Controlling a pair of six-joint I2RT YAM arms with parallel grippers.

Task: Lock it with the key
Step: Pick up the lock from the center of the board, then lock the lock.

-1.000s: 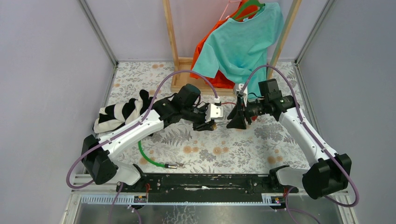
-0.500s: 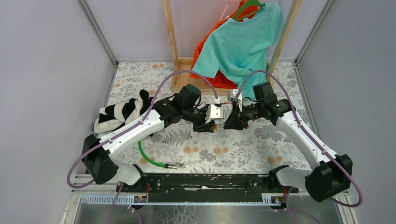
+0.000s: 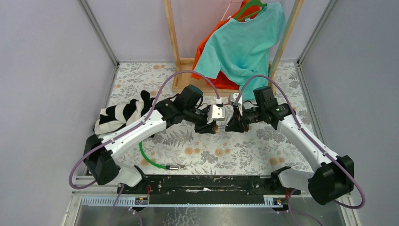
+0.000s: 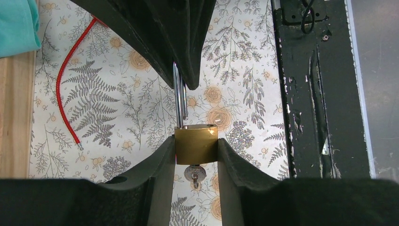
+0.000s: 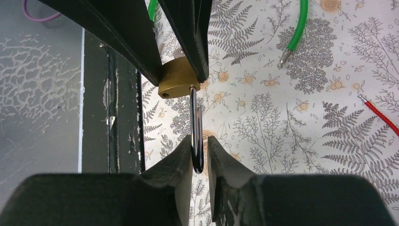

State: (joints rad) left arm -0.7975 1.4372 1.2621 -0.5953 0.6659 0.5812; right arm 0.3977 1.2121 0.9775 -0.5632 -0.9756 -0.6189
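A brass padlock (image 4: pixel 196 143) is pinched by its body between the jaws of my left gripper (image 4: pixel 196 150), which is shut on it above the floral table. A small silver key (image 4: pixel 195 174) sticks in the keyhole on the padlock's underside. Its steel shackle (image 4: pixel 180 94) stands raised out of the body, one leg free. My right gripper (image 5: pixel 199 148) is closing its jaws on the bend of the shackle (image 5: pixel 197 136), facing the brass body (image 5: pixel 176 84). In the top view the two grippers meet tip to tip at the padlock (image 3: pixel 218 126).
A green cable (image 3: pixel 148 157) lies near the left arm's base and a red cord (image 4: pixel 66 94) lies behind the grippers. A striped cloth (image 3: pixel 120 115) sits at the left. A wooden rack (image 3: pixel 188 82) with a teal shirt (image 3: pixel 244 42) stands behind. A black rail (image 3: pixel 207 183) runs along the near edge.
My right arm has moved down a little at the padlock, and its jaws are closing from wide apart onto the shackle. The left gripper has kept still with the padlock.
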